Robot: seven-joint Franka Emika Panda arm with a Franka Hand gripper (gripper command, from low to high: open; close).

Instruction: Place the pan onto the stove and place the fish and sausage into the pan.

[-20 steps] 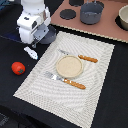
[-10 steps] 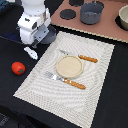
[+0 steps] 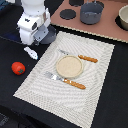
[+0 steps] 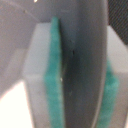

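My gripper (image 3: 36,39) hangs at the exterior view's upper left, over the blue-grey pan (image 3: 50,34), which sits on the black table beside the placemat's corner. The white arm hides most of the pan. In the wrist view the green pads (image 4: 54,85) stand on both sides of a thin grey wall, the pan's rim (image 4: 85,50), and the gripper (image 4: 82,80) is still closing on it. The white fish (image 3: 31,52) lies just in front of the gripper. The red sausage (image 3: 18,67) lies further left. The pinkish-brown stove (image 3: 107,27) is at the top right.
A taller grey pot (image 3: 91,12) stands on the stove, and another vessel (image 3: 123,17) sits at its right edge. The pale striped placemat (image 3: 95,95) holds a beige plate (image 3: 69,66), a fork (image 3: 67,81) and a knife (image 3: 82,57).
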